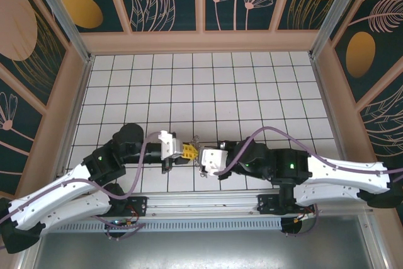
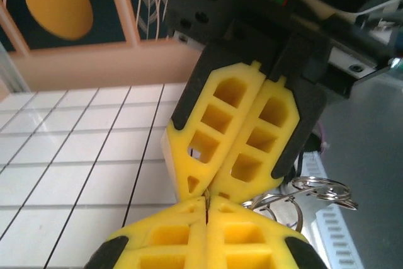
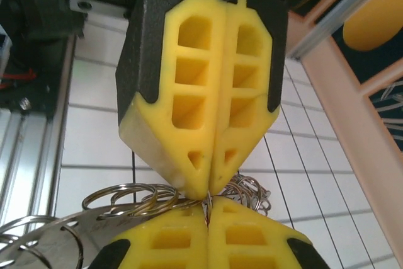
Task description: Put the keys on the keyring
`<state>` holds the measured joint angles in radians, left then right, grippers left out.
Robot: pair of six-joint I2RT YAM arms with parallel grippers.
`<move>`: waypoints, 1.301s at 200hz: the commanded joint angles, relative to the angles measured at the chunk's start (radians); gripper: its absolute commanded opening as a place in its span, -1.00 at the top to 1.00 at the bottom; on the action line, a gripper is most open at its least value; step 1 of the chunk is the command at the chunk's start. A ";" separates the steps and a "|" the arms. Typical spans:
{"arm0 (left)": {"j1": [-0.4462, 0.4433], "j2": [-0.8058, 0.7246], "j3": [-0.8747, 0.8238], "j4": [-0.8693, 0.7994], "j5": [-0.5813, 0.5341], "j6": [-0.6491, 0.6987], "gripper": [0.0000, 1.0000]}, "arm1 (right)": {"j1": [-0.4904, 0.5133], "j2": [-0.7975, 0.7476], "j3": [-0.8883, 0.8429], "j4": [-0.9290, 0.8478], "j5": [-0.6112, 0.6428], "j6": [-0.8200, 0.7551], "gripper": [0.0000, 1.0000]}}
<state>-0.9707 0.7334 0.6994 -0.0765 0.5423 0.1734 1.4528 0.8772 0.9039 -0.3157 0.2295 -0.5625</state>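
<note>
Low in the middle of the top view, over the tiled tabletop (image 1: 252, 92), the left end effector (image 1: 189, 151) and right end effector (image 1: 200, 154) meet tip to tip, each with its yellow fingers pressed together. The keyring (image 3: 135, 196) sits at that meeting point, loops fanning to both sides; which one pinches it cannot be told.

White arms (image 1: 56, 196), purple cables (image 1: 148, 146), black-and-yellow end effectors (image 1: 191, 152)

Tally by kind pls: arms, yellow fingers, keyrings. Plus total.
arms: 2 (left arm, right arm)
yellow fingers: 4 (left fingers 2, right fingers 2)
keyring: 1
total: 7
</note>
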 commanded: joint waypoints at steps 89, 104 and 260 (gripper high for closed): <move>0.003 -0.035 -0.077 0.348 0.214 -0.186 1.00 | 0.018 -0.152 -0.175 0.395 -0.168 0.084 1.00; 0.004 -0.041 -0.069 0.310 0.201 -0.179 1.00 | 0.018 -0.146 -0.152 0.363 -0.149 0.075 1.00; 0.003 0.040 0.046 -0.026 -0.008 0.006 1.00 | 0.002 0.034 0.160 0.021 -0.089 0.021 1.00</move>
<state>-0.9619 0.7856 0.7696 -0.1524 0.5434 0.1947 1.4414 0.9630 1.0649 -0.5133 0.2379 -0.5266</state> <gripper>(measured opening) 0.064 0.046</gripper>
